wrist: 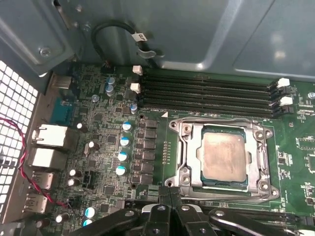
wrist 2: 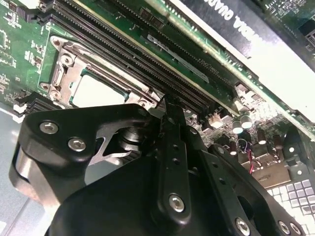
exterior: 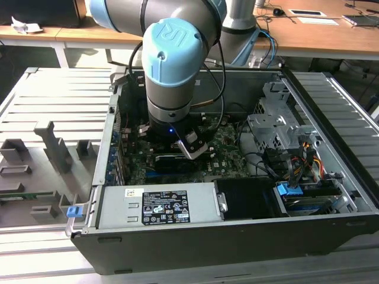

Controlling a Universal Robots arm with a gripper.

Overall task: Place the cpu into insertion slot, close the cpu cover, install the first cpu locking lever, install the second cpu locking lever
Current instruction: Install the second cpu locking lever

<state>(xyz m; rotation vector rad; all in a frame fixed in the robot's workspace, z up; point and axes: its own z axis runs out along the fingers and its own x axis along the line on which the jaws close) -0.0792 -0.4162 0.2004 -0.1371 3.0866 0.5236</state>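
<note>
The cpu (wrist: 224,156), a small flat square chip with a dull silver-beige metal face, already lies seated in the insertion slot (wrist: 203,183), the square black socket on the green motherboard (wrist: 103,162), with the cpu cover (wrist: 260,160), a thin silver-grey metal frame plate with a square cut-out, lying flat around it. I judge the chip light, rigid and fragile, best touched only by its edges; the cover and its thin wire levers look stiff and springy, to be pushed at their ends. The black gripper (wrist: 170,194) sits just beside the socket's edge, opposite the long black memory slots (wrist: 206,93); its fingers (wrist 2: 172,123) appear pressed together, tips close to the frame's rim, holding nothing that I can see.
</note>
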